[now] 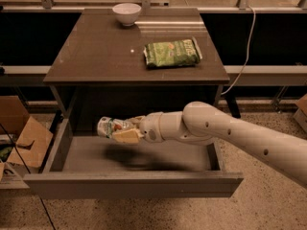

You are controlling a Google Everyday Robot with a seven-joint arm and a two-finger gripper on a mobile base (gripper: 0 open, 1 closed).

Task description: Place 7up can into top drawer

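Note:
The 7up can (pixel 108 126), whitish-silver with green and reddish marks, lies sideways in my gripper (pixel 123 130). The gripper is opening and letting go of it above the grey inside of the open top drawer (pixel 134 185), over its left half near the back. The white arm (pixel 230 133) reaches in from the right, over the drawer's right side. The drawer is pulled out fully below the tabletop (pixel 96 56).
A flat green snack bag (pixel 171 52) lies on the tabletop's right part. A white bowl (pixel 126 13) stands at its back edge. Cardboard boxes (pixel 21 138) sit on the floor to the left. A cable (pixel 245 47) hangs at the right.

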